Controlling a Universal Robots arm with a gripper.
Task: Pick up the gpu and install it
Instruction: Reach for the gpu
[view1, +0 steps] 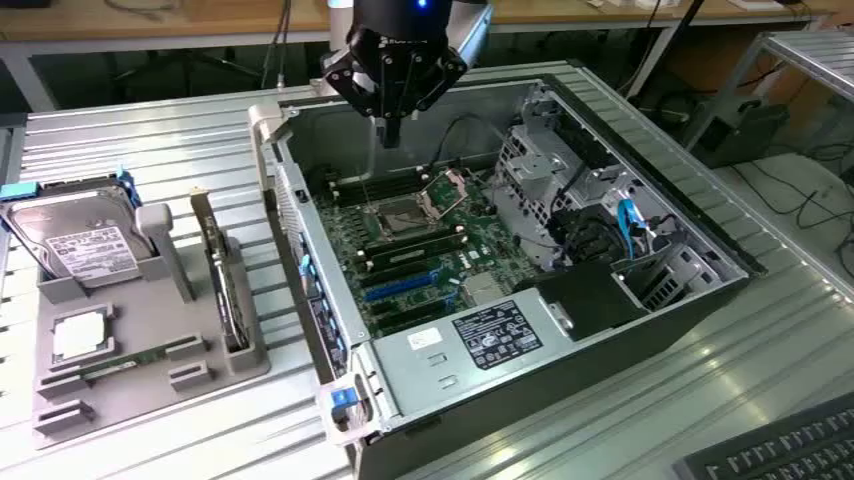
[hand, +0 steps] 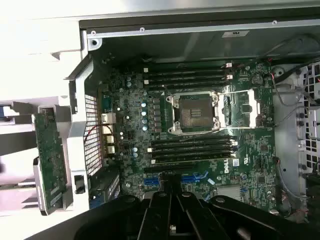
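The gpu (view1: 222, 285) stands on its long edge in a grey holder tray (view1: 134, 385) at the exterior view's left, outside the computer case, with its silver bracket end up. In the wrist view its green board face (hand: 50, 160) shows beside the case wall. My gripper (view1: 390, 132) hangs over the far end of the open case (view1: 694, 300), above the motherboard (view1: 447, 225), well apart from the card. Its fingers (hand: 176, 192) are pressed together and hold nothing. Blue expansion slots (hand: 196, 177) lie on the motherboard (hand: 130, 130) just beneath the fingertips.
A silver hard drive (view1: 83, 245) with a white label stands in the same tray, with a small square chip (view1: 80, 335) in front of it. An open CPU socket (hand: 192, 112), memory slots (hand: 192, 147), a drive cage (view1: 541, 160) and a power supply (view1: 487, 335) crowd the case.
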